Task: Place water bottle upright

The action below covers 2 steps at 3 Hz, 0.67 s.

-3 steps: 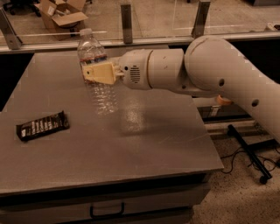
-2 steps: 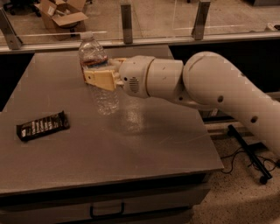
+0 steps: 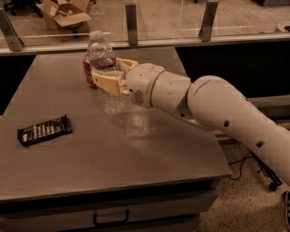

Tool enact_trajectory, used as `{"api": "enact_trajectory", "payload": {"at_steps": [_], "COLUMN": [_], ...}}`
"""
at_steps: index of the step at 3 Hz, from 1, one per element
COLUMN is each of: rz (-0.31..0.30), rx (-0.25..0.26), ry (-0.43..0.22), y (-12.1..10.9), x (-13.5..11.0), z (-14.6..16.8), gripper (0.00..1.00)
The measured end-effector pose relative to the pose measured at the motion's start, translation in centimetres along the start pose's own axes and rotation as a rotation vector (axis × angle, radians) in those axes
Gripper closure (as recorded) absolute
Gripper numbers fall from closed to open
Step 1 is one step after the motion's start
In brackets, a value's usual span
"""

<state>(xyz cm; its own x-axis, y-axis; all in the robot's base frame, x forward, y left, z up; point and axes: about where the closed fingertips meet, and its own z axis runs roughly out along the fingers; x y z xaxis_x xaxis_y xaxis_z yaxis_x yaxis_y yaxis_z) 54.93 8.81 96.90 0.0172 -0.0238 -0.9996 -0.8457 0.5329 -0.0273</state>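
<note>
Clear ribbed plastic, white cap on top: water bottle (image 3: pixel 102 52). Stands upright toward the far side of the grey table (image 3: pixel 149 158), axis close to vertical. Base low at the tabletop; cannot tell whether touching or just above.

Gripper (image 3: pixel 105 71) closed around the bottle's middle. One tan finger (image 3: pixel 108 83) across the near side, the other behind the bottle. Holds the bottle only, nothing else in the grasp. White arm (image 3: pixel 217 108) reaching in across the table's side edge.

Red soda can (image 3: pixel 87 72) just behind the bottle, partly hidden by it, close to the gripper; contact not judgeable. Dark snack wrapper (image 3: pixel 44 130) flat on the table, well apart, toward the near edge. Cardboard box (image 3: pixel 63 13) beyond the glass rail, out of play.

Progress, as judged:
- Done: bottle grasped and brought to an upright attitude.
- Left: seat the base flat on the table, open the fingers, back the gripper away.
- Not yet released, so task not complete.

Risk on release: light bottle tipping if dragged by a finger, or nudging the can beside it. Late stage, by estimate.
</note>
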Motion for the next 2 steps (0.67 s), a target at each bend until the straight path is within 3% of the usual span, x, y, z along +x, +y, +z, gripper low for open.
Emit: {"api": "enact_trajectory", "payload": {"at_steps": [2], "rz": [-0.026], "rx": [0.043], "ry": [-0.022], "y": [-0.62], "x": [1.44], "z": [-0.95], "gripper": [1.0]}}
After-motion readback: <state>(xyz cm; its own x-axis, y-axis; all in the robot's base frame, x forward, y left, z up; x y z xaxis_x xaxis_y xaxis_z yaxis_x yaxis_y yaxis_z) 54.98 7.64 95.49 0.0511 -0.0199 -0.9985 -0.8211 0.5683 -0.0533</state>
